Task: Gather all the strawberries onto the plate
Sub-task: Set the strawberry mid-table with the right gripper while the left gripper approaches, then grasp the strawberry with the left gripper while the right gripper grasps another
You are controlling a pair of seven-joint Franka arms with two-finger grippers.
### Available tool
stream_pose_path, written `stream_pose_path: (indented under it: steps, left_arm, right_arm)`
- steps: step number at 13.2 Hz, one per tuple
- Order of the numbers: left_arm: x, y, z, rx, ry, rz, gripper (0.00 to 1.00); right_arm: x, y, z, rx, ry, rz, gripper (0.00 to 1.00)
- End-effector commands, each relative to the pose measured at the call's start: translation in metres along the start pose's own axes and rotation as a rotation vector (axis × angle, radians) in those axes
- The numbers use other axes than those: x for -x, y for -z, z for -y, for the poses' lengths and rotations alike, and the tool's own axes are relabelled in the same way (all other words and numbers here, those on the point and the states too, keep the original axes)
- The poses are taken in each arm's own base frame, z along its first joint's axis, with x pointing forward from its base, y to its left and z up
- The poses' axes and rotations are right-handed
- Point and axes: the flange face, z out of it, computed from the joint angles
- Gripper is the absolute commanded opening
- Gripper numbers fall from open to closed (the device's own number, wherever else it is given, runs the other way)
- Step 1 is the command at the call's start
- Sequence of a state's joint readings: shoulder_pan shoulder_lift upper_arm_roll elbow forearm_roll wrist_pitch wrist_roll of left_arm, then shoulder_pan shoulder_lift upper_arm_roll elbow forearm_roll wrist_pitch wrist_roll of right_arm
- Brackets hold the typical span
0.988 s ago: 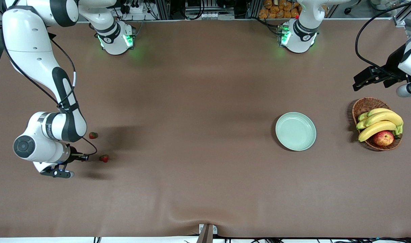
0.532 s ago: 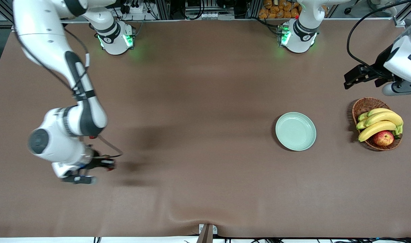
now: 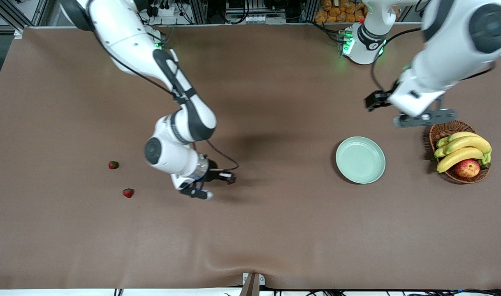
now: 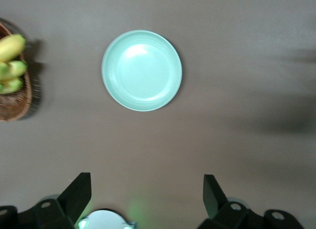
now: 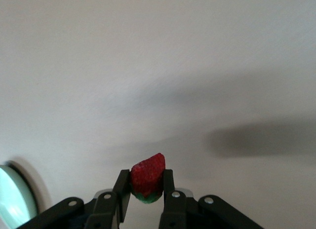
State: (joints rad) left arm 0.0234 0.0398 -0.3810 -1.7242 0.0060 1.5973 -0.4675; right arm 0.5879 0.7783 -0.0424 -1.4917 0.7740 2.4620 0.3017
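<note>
Red strawberry pinched in the right gripper over the worktop — plate empty; left gripper moves leftward, high behind the plate, jaws spread, holding nothing.

Both arms have glossy white shells with dark grey joint bands and black cables. Bases carry green lights. Black fingers show silver screws.

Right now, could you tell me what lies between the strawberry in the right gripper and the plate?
Only bare tabletop lies between the held strawberry and the plate, as the front view shows.
</note>
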Motion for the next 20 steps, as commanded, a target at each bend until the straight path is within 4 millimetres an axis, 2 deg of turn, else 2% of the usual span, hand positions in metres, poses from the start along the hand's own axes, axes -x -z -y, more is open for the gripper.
stream_pose_path:
  steps: [1, 3, 4, 5, 6, 7, 8, 10, 11, 12, 14, 16, 17, 20]
  left_arm:
    - [0.01, -0.048, -0.018, -0.009, 0.029, -0.001, 1.0]
    - [0.018, -0.09, -0.037, -0.003, 0.031, -0.022, 1.0]
    - [0.026, -0.106, -0.053, 0.005, 0.067, -0.038, 1.0]
    - [0.026, -0.121, -0.063, 0.012, 0.117, -0.027, 1.0]
    - [0.027, -0.134, -0.075, 0.015, 0.135, -0.008, 1.0]
    - [0.025, -0.143, -0.084, 0.031, 0.14, -0.006, 1.0]
    - [0.021, -0.15, -0.089, 0.045, 0.137, -0.006, 1.0]
    - [0.011, -0.171, -0.103, 0.058, 0.108, 0.017, 1.0]
    - [0.004, -0.179, -0.112, 0.079, 0.098, 0.019, 1.0]
    - [-0.001, -0.181, -0.125, 0.106, 0.082, 0.004, 1.0]
    - [-0.018, -0.186, -0.146, 0.159, 0.079, -0.013, 1.0]
    - [-0.021, -0.199, -0.184, 0.206, 0.113, -0.005, 1.0]
    - [-0.018, -0.206, -0.206, 0.226, 0.135, -0.006, 1.0]
    - [-0.026, -0.231, -0.254, 0.212, 0.25, -0.057, 1.0]
  right_arm:
    - [0.032, -0.045, 0.024, -0.074, -0.044, -0.03, 0.03]
    - [0.054, -0.069, 0.036, -0.083, -0.032, -0.025, 0.04]
    - [0.063, -0.075, 0.041, -0.081, -0.019, -0.017, 0.11]
    - [0.072, -0.081, 0.044, -0.077, -0.009, -0.009, 0.29]
    - [0.081, -0.086, 0.047, -0.073, 0.0, -0.001, 0.62]
    - [0.088, -0.09, 0.05, -0.071, 0.009, 0.005, 0.77]
    - [0.092, -0.091, 0.053, -0.073, 0.016, -0.001, 0.82]
    - [0.085, -0.083, 0.054, -0.082, 0.013, -0.012, 0.96]
    - [0.077, -0.074, 0.052, -0.087, 0.006, -0.021, 0.97]
    - [0.052, -0.051, 0.044, -0.096, -0.018, -0.037, 0.97]
    - [0.015, -0.028, 0.012, -0.078, -0.073, -0.006, 1.0]
    - [-0.024, 0.007, -0.024, -0.013, -0.077, 0.069, 1.0]
    - [-0.046, 0.032, -0.046, 0.061, -0.042, 0.09, 1.0]
    - [-0.097, 0.103, -0.11, 0.283, 0.036, 0.076, 1.0]
